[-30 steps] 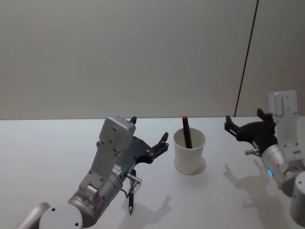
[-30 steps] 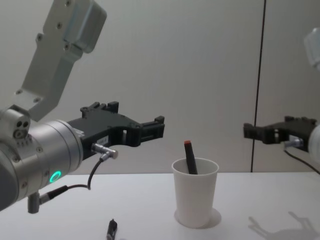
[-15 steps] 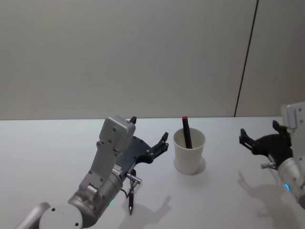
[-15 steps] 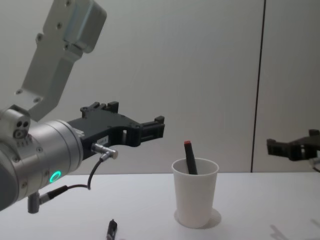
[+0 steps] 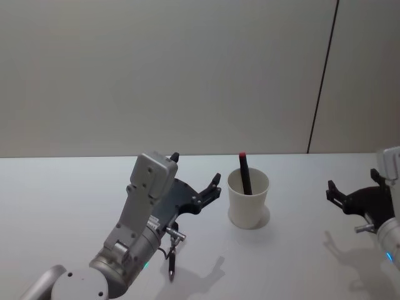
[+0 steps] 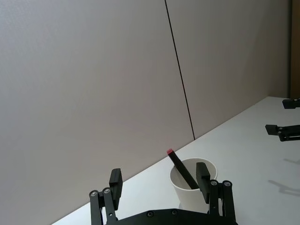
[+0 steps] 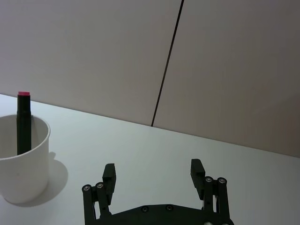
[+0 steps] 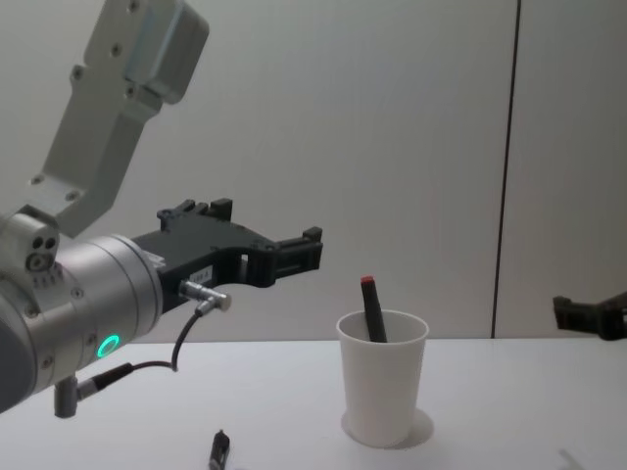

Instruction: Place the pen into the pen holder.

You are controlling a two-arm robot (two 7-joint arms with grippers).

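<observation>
A black pen (image 5: 244, 172) with a red end stands tilted inside the pen holder (image 5: 248, 201), a white paper cup near the table's middle. The chest view shows the same pen (image 8: 372, 309) and holder (image 8: 382, 380). My left gripper (image 5: 195, 167) hovers open just left of the holder with nothing between its fingers. From the left wrist, the holder (image 6: 185, 196) and pen (image 6: 180, 166) lie just beyond the left gripper (image 6: 159, 180). My right gripper (image 5: 352, 182) is open and empty, well to the right of the holder. It (image 7: 153, 173) faces the table with the holder (image 7: 21, 164) off to one side.
A second dark pen (image 5: 172, 265) lies on the white table (image 5: 75, 206) under my left forearm, and it is also in the chest view (image 8: 217, 449). A plain wall with a dark vertical seam (image 5: 322, 81) stands behind the table.
My right gripper has drawn back to the right, away from the pen holder, staying open. The left arm, pen and holder have not moved.
</observation>
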